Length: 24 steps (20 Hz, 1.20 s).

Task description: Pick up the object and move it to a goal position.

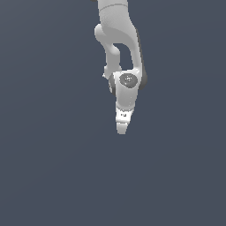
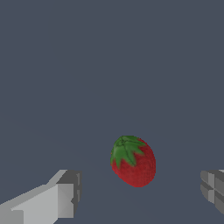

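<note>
In the wrist view a red strawberry with a green leafy top lies on the dark grey floor, between my two fingers but apart from both. My gripper is open and empty; one finger and the other finger stand wide of the berry. In the exterior view the white arm reaches down and my gripper points at the floor. The strawberry is hidden behind the gripper in that view.
A flat, plain dark grey surface fills both views. No other objects show.
</note>
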Each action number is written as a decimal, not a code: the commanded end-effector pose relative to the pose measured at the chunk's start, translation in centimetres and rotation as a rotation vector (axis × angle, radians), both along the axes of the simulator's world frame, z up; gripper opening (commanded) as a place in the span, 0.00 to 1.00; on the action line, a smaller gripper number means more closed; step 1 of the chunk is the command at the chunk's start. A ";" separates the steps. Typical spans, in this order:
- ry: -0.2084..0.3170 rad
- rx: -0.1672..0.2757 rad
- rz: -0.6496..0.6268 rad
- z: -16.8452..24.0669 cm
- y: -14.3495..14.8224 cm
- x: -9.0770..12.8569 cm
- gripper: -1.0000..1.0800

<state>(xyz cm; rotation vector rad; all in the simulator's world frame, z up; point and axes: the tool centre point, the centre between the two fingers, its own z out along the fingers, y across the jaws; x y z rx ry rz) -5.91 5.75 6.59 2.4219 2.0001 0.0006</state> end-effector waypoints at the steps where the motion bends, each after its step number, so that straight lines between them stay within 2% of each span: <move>1: 0.001 0.000 0.001 -0.9 0.0 -0.1 0.96; 7: 0.001 0.000 0.005 -3.6 0.0 -0.1 0.96; 12: 0.001 0.000 0.005 -4.3 0.0 -0.1 0.96; 13: 0.001 0.000 0.005 -4.3 0.0 -0.1 0.00; 24: 0.000 0.000 0.004 -4.2 0.0 0.0 0.00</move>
